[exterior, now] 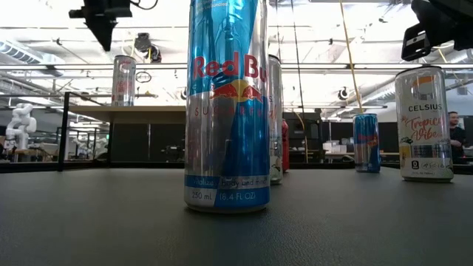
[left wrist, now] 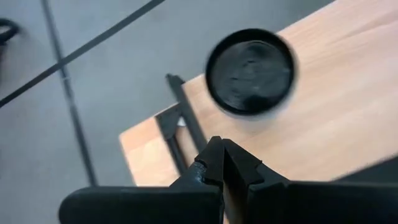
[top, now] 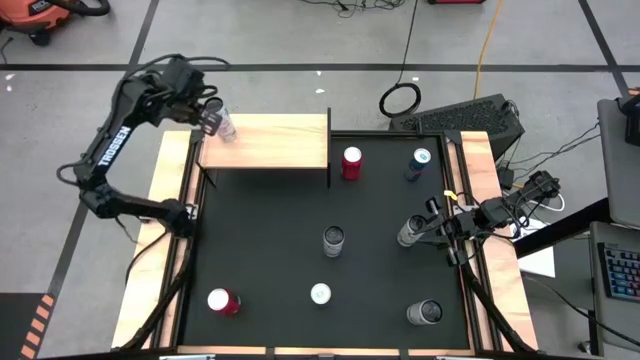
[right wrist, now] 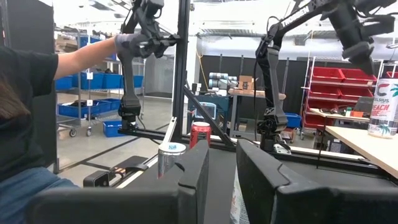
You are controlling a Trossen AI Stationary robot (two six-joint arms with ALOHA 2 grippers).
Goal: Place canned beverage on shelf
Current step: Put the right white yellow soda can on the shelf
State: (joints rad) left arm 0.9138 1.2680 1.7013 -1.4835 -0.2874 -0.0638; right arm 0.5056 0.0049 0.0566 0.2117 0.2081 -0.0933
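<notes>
A pale canned beverage (top: 228, 128) stands upright on its base near the far left corner of the shelf (top: 275, 145), a light wooden top on thin dark legs. The left wrist view shows the can (left wrist: 250, 71) from above on the shelf (left wrist: 336, 118), the low view shows the can (exterior: 123, 80) at the left, and the right wrist view shows it (right wrist: 383, 106) far off. My left gripper (top: 210, 115) hovers shut just above and left of the can, with its fingers (left wrist: 214, 165) closed on nothing. My right gripper (top: 436, 224) rests at the mat's right edge, its fingers a narrow gap apart (right wrist: 221, 174).
Several cans stand on the black mat (top: 260, 250): a red one (top: 351, 162), a teal one (top: 419, 165), a silver one (top: 333, 240), one close before my right gripper (top: 410, 232), and three near the front edge. A person reaches toward another arm (right wrist: 74, 56) beyond the table.
</notes>
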